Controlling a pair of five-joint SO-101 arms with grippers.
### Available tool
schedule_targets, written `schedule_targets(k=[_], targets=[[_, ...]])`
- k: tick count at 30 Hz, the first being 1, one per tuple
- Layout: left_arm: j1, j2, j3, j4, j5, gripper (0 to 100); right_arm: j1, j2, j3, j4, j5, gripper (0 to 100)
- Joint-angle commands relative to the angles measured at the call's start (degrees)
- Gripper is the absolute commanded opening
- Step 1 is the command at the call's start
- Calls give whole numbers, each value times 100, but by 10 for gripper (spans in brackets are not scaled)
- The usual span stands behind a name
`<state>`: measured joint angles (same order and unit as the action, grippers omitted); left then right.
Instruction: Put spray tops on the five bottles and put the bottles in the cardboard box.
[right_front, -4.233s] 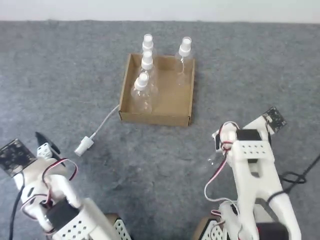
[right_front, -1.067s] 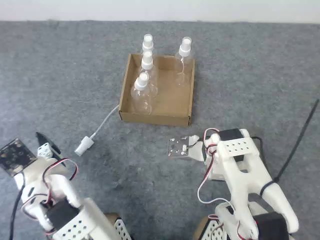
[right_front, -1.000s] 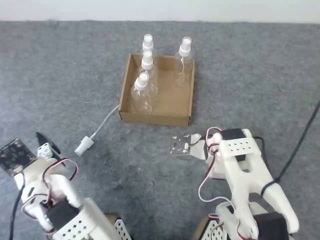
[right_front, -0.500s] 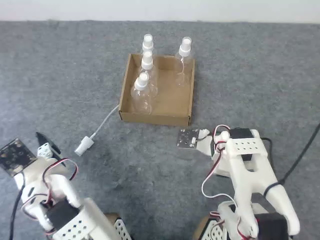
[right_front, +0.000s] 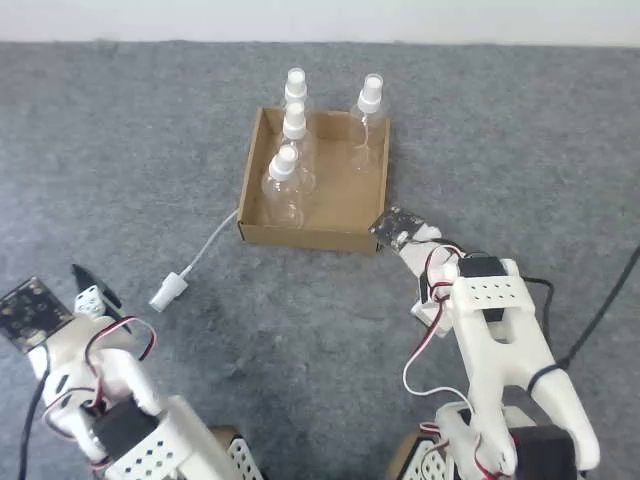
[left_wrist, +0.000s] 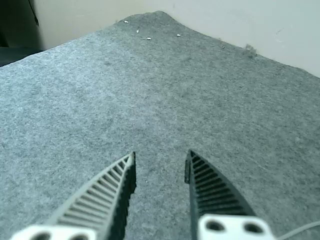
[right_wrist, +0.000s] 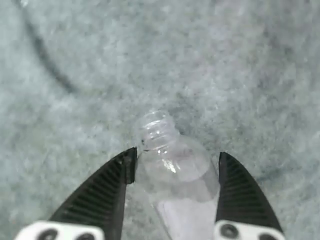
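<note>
The right arm (right_front: 490, 320) has been swung round in the last few seconds: from well out to the right, a little to the left towards the box, and now its wrist is brought up just beside the front right corner of the cardboard box (right_front: 310, 238). In the right wrist view the right gripper (right_wrist: 176, 152) is seen closed around an uncapped bottle (right_wrist: 175, 167), one jaw pressed at the neck and shoulder, the other against the far side, so the bottle looks to be clamped (whether it is lifted or resting on the carpet (right_front: 120, 150) cannot be told). Four capped bottles (right_front: 284, 190) are standing inside the box, as they have been throughout. The fifth spray top (right_front: 168, 292), with its long tube, is left lying on the carpet to the left of the box, unmoved, well apart from the held bottle. The left arm (right_front: 80, 350) is kept parked at the near left, and the left gripper (left_wrist: 160, 155) is held open over bare carpet with nothing between its jaws. So the last bottle has only just been gripped without its top, and the capping step is judged not yet done: bottle and spray top are yet to be brought together before anything is boxed.
</note>
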<state>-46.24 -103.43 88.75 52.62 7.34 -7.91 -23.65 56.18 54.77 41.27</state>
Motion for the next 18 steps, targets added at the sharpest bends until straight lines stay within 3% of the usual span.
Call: schedule_targets(k=[1,9,18], targets=[[26,-114,-57,-193,26,156,-163,-233,-185,-48,-527,174],[26,-114,-57,-193,26,156,-558,-224,-589,1174,-114,303],[26,-114,-57,-193,26,156,-716,-224,-598,1376,1064,310]])
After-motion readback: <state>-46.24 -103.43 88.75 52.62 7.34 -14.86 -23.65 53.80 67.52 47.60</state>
